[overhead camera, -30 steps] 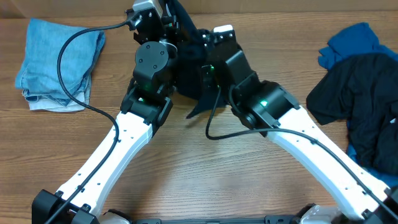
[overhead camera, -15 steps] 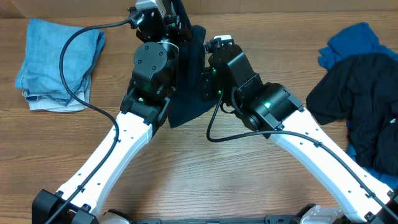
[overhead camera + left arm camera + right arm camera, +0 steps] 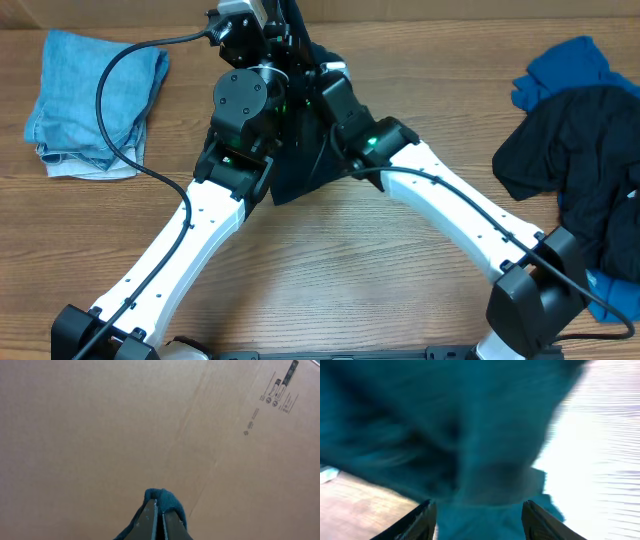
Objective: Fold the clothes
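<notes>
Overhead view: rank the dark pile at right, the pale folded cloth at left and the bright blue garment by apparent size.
1. dark pile, cut off at the frame edge
2. pale folded cloth
3. bright blue garment, partly buried; visible part only

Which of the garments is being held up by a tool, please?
The dark shirt hanging at centre, pinched in the left tool; the pale blue garment and the right-hand pile lie on the table.

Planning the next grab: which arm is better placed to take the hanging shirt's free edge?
Right, likely: the right fingers stand open facing the dark shirt; the left fingers are shut on it.
</notes>
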`<state>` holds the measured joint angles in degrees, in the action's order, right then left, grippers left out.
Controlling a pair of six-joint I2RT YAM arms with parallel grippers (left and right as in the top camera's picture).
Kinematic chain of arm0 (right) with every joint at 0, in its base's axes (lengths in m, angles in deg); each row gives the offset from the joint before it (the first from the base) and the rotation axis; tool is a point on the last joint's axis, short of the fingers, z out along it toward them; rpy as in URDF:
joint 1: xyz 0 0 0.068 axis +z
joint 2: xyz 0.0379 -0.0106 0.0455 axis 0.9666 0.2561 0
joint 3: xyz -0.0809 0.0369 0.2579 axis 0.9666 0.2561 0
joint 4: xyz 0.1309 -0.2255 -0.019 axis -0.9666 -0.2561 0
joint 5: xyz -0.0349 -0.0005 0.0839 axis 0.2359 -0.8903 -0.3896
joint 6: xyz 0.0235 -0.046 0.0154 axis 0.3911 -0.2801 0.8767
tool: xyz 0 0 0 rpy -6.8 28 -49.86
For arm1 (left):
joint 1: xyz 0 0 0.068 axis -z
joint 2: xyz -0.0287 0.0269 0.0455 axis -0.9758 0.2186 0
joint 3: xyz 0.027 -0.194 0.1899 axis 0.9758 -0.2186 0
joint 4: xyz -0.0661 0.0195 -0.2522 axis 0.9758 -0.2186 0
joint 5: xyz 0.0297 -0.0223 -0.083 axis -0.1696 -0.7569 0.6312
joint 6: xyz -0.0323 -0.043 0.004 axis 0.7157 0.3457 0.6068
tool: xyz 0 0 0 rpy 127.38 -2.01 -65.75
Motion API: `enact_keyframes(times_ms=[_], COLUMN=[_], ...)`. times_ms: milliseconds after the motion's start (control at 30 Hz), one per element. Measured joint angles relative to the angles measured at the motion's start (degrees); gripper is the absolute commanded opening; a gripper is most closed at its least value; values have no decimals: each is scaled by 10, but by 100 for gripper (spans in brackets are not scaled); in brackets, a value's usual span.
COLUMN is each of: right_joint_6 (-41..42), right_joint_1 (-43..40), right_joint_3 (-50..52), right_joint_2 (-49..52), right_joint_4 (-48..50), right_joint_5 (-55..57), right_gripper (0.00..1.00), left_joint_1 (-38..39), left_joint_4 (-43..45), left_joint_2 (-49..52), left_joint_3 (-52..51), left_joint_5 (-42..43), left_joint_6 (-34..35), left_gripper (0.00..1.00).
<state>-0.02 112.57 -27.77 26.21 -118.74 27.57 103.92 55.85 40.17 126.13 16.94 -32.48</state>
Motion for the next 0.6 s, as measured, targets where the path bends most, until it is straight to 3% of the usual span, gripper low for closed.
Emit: enact_keyframes(times_ms=[233,400,533,600], right_joint_6=[-16,-30,-35,-38], right_joint_1=[-70,-70,-70,-70], right_joint_3=[0,0,0,0], right_joint_2=[0,0,0,9], right_joint_4=[2,30,47,60], right_joint_5=[-21,-61,-83,-96], right_gripper=[62,77,75,68], left_joint_1=[0,0,0,0], left_joint_4=[-12,-12,-9,-9], left_joint_2=[0,0,0,0], left_joint_3=[0,0,0,0], left_joint_5=[0,0,0,0], left_joint_6=[0,0,0,0], left_gripper=[4,4,4,4])
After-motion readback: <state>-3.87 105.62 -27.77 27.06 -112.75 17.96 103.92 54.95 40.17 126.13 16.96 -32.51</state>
